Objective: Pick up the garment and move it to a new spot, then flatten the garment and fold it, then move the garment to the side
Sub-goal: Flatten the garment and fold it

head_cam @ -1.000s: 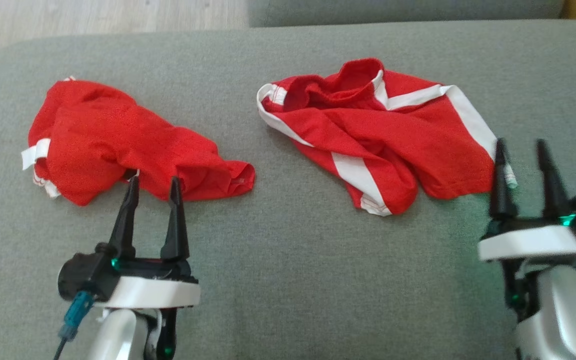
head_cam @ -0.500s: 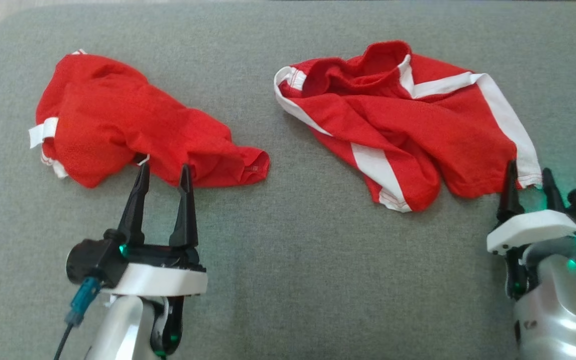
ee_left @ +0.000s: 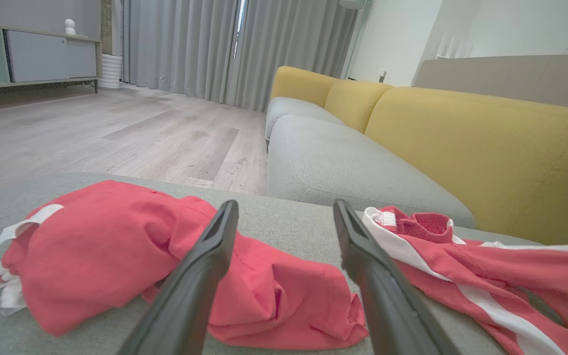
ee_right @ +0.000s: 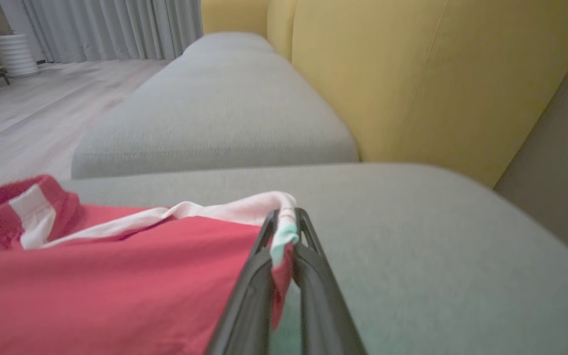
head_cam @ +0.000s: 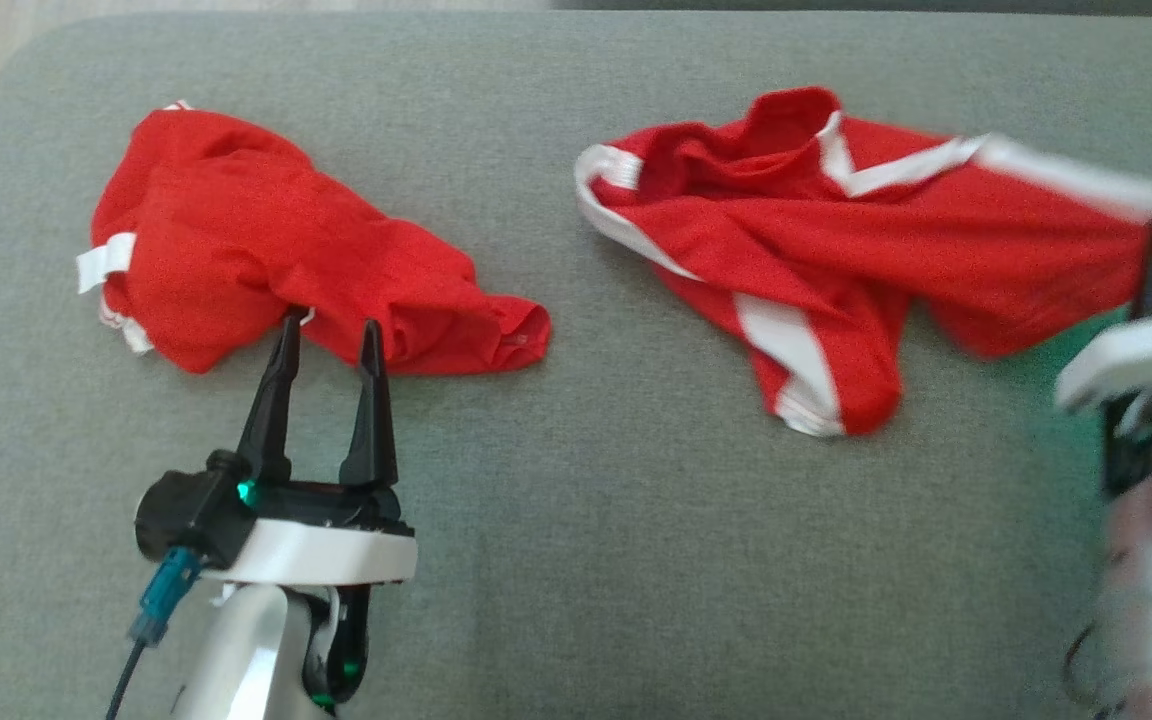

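Bare grey cushion (head_cam: pixel 576 560) lay open in a wide strip between the plain red garment (head_cam: pixel 236 240) on the left and the white-striped garment (head_cam: pixel 796 250) on the right, and all along the near edge. The left hand (head_cam: pixel 331 322), fingers spread, sat just before the plain red garment, which blocked the way forward. The right hand (ee_right: pixel 284 222) was pinched shut on the white-striped garment's hem. A yellow backrest (ee_right: pixel 412 74) walled the far right.
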{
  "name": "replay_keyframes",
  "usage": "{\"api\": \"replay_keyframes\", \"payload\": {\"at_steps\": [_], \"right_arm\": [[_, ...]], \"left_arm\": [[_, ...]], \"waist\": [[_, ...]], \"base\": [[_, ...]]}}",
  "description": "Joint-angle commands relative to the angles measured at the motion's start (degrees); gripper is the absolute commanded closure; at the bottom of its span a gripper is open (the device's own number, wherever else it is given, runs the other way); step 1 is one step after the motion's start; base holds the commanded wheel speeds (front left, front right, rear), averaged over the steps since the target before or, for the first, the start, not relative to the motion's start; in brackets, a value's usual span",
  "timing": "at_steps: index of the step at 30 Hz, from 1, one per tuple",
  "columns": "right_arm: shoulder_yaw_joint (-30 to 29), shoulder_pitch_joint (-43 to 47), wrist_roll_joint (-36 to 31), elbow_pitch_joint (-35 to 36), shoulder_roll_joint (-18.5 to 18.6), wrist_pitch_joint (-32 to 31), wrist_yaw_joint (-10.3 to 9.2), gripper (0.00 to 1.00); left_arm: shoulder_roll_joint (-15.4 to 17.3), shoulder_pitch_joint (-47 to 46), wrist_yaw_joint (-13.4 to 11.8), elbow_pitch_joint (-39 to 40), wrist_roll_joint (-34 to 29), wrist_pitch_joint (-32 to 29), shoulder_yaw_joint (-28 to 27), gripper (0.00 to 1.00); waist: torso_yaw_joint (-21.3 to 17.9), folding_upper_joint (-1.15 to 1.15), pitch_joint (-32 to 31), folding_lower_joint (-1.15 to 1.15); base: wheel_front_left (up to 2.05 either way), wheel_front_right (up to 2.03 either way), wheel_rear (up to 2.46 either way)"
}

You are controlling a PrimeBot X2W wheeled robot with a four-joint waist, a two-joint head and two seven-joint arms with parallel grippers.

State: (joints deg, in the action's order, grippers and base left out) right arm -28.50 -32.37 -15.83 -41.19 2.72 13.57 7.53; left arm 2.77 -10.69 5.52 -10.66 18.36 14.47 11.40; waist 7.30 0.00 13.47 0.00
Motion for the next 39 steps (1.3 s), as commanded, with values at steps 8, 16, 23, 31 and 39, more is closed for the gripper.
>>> {"api": "replay_keyframes", "payload": {"at_steps": [8,16,23,31,39], "right_arm": [[3.28,-11.84,-6.70,3.47,7.91,-4.82,-0.04,1.00],[6.12,-17.30,-7.59,-3.68,11.67,-5.29,-0.04,0.00],[6.85,-14.37,-4.43,-3.26,6.70,-0.33,-0.04,0.00],[14.30,-1.48,7.15,8.70,0.53,1.37,-0.04,0.00],[28.48,19.82,23.14,22.06,0.18,1.41,-0.04,0.00]], "left_arm": [[0.11,-2.30,-0.67,2.76,1.65,0.52,-0.09,0.00],[0.11,-2.15,-1.27,3.20,2.57,0.52,0.36,0.00],[0.11,-0.92,-1.44,4.22,2.15,0.52,-1.04,0.00],[0.11,0.93,-1.20,4.45,1.91,0.52,-1.69,0.00],[0.11,2.27,-1.15,4.25,2.02,0.52,-1.73,0.00]], "waist": [[2.53,0.00,-0.20,0.00],[3.25,0.00,-0.72,0.00],[0.43,0.00,-2.80,0.00],[-3.58,0.00,-6.44,0.00],[-5.50,0.00,-8.16,0.00]], "base": [[0.00,0.00,0.00],[0.00,0.00,0.00],[0.00,0.00,0.00],[0.00,0.00,0.00],[0.00,0.00,0.00]]}}
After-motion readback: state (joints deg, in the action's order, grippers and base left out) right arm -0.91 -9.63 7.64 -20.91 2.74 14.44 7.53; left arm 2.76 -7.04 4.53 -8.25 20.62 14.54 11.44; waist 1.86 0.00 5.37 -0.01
